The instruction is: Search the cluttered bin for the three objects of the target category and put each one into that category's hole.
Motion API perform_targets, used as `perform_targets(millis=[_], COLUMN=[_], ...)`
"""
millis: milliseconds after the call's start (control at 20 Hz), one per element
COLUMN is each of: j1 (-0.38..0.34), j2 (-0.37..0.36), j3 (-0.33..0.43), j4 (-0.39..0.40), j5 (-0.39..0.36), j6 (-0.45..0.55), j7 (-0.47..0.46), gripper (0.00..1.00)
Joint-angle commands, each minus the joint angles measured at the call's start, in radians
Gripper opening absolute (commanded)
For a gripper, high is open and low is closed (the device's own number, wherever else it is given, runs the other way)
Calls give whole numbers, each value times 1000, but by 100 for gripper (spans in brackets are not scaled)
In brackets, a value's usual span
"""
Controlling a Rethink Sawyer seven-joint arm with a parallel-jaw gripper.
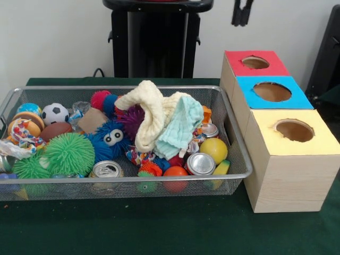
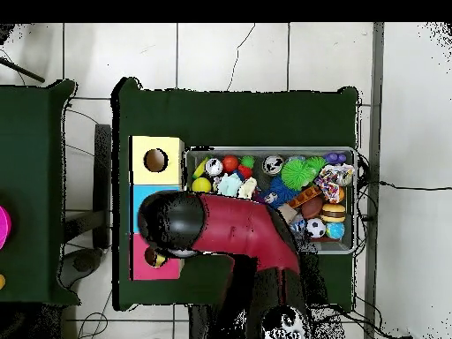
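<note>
At the left of the front view, the wire mesh bin (image 1: 234, 133) sits on the green surface (image 1: 159, 228), packed with clutter. At its far left are a toy burger (image 1: 27, 123), a small soccer ball (image 1: 54, 113) and a brown toy football (image 1: 54, 130), with a green spiky ball (image 1: 69, 153) low in the frame. Toward the middle come a blue fuzzy ball with eyes (image 1: 110, 139) and a drink can (image 1: 107, 170) lying against the near rim. A cream cloth (image 1: 146, 111) and a pale teal cloth (image 1: 178, 127) are heaped over the centre, likely hiding things beneath. Right of them lie a second can (image 1: 201, 163), a third can (image 1: 209, 130) half tucked under the cloths, a yellow ball (image 1: 214, 150) and an orange ball (image 1: 175, 175).

Right of the bin stands the wooden box with three holes: the red hole (image 1: 255, 62) furthest back, the blue hole (image 1: 272, 91) in the middle, the yellow hole (image 1: 294, 130) nearest.

At the top of the frame, right of centre, the gripper (image 1: 242, 13) hangs above the red end of the box; its fingers hang close together with nothing between them. In the overhead view the arm (image 2: 238, 234) covers the blue and red squares.

Which category is the target cannot be read here; the three cans look like one possible set. The arm appears to be between items, over the box. The next move calls for swinging back over the bin and reaching a target, perhaps the exposed can right of the cloths, with fingers spread.
</note>
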Motion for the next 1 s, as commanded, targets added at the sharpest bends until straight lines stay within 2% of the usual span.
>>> perform_targets(millis=[50,200,350,800,900,950,1000], j1=[-153,-191,-217,-272,-265,-269,-288], j2=[8,23,36,45,50,51,45], j3=[164,184,188,261,254,258,277], j4=[58,92,98,88,67,70,93], j5=[-99,-130,-162,-222,-245,-246,-230], j6=[-70,-145,-174,-164,-53,-52,-143], j7=[-395,-317,-236,-195,-195,-193,-177], gripper=[0,0,0,0,0,0,0])
